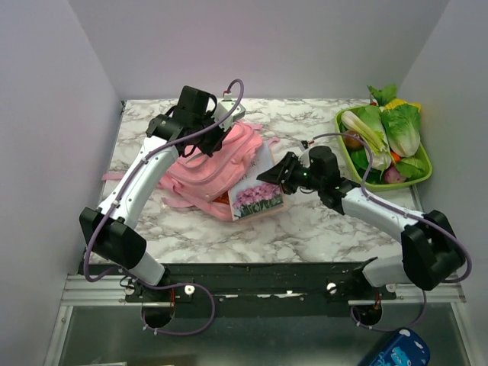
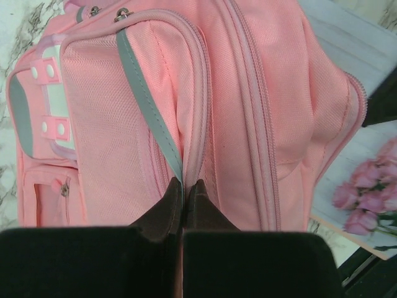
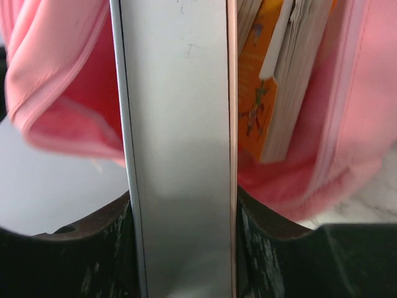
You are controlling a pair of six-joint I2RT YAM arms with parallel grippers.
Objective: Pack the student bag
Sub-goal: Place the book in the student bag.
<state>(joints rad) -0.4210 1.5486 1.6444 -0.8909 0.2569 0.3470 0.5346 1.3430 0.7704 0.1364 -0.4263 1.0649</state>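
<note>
Bench (image 1: 305, 229) of veined marble carries the student bag (image 1: 206, 164), which lies left of centre with its pink straps spread toward the left edge. The left tool (image 2: 184, 186) sits at the far end of the bag, jaws closed tight, pinching a fold of pink fabric at a zip seam where a grey-green strip (image 2: 146, 99) runs down between the tips. The right tool (image 1: 276, 174) reaches in from the right and grips a flat book (image 1: 258, 200) by its edge. The book's cover, printed with pink flowers, faces up. The book rests against the near right side of the bag, part of it over the bench. From the right wrist, the book's pale edge (image 3: 180, 124) stands between the jaws and leads into the bag's open mouth, where an orange book (image 3: 257, 105) already sits. A green tray (image 1: 422, 177) of leafy vegetables (image 1: 389, 130) stands in the far right corner, well apart from the bag.
</note>
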